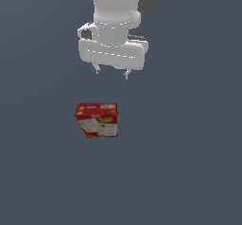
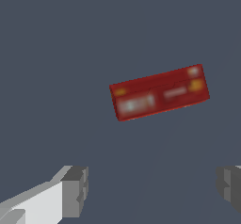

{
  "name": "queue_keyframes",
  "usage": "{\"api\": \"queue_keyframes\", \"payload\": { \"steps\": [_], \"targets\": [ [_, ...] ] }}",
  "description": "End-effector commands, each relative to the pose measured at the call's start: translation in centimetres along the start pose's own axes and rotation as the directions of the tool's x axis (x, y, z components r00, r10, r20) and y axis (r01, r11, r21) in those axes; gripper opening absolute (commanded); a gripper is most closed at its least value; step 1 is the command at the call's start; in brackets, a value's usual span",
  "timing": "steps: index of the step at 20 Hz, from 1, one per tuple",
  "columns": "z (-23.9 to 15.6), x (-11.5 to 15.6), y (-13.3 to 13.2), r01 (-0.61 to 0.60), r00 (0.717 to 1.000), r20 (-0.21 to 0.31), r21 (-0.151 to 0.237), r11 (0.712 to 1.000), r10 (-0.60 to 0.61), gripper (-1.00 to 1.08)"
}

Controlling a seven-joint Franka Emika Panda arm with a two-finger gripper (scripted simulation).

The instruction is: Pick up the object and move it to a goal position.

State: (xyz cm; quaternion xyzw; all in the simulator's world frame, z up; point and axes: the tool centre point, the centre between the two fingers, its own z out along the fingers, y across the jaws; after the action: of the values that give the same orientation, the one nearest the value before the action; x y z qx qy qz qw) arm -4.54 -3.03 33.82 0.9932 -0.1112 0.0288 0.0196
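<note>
The object [image 1: 97, 119] is a small red carton with yellow and white printed labels, standing on the dark grey floor a little left of centre in the exterior view. My gripper [image 1: 112, 72] hangs above and behind it, apart from it, with its two short fingertips spread wide and nothing between them. In the wrist view the object [image 2: 159, 92] shows its narrow red top face, slightly tilted, well ahead of the fingers [image 2: 75, 191]. My gripper [image 2: 153, 190] stands open there too.
A plain dark grey surface [image 1: 189, 172] spreads all around the carton. The white arm body [image 1: 113, 25] fills the upper middle of the exterior view.
</note>
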Motion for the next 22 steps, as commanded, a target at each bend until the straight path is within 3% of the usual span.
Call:
{"api": "queue_keyframes", "payload": {
  "steps": [1, 6, 11, 16, 22],
  "targets": [
    [0.4, 0.3, 0.2, -0.062, 0.998, 0.004, 0.003, 0.998, 0.062, 1.0],
    [1.5, 1.2, 0.6, -0.205, 0.979, 0.014, 0.007, 0.979, 0.205, 1.0],
    [2.5, 2.0, 1.1, -0.346, 0.938, 0.024, 0.008, 0.938, 0.345, 1.0],
    [3.6, 2.7, 1.6, -0.479, 0.877, 0.034, 0.005, 0.878, 0.479, 1.0],
    [5.0, 3.6, 2.2, -0.625, 0.78, 0.044, -0.003, 0.781, 0.625, 1.0]
  ]
}}
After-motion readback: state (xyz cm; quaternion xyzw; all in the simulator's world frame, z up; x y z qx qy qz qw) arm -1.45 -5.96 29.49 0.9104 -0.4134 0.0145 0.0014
